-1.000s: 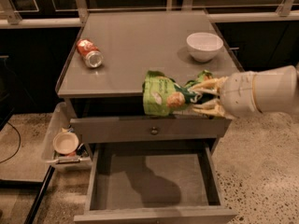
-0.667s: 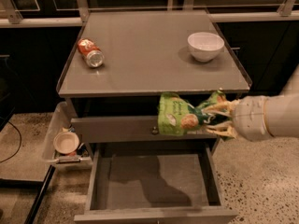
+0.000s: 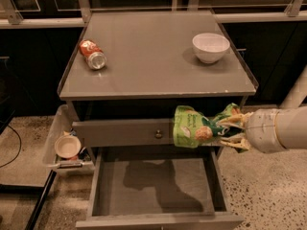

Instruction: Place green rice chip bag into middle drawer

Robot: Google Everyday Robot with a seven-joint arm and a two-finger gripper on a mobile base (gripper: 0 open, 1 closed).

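Note:
My gripper (image 3: 229, 131) comes in from the right and is shut on the green rice chip bag (image 3: 189, 127), a crinkly light-green bag with white lettering. It holds the bag in the air in front of the closed top drawer front, above the right part of the open middle drawer (image 3: 156, 186). That drawer is pulled out, wide and grey, with a flat floor bearing a dark shadow. The bag hangs clear of the drawer floor.
An orange-red soda can (image 3: 92, 54) lies on the cabinet top at the left and a white bowl (image 3: 210, 47) stands at the right. The closed drawer front has a small round knob (image 3: 158, 134). A tray with a small bowl (image 3: 67, 146) hangs at the cabinet's left side.
My gripper has carried the bag off the cabinet top's front edge, downward and toward the right, to hang in front of the top drawer front above the open drawer.

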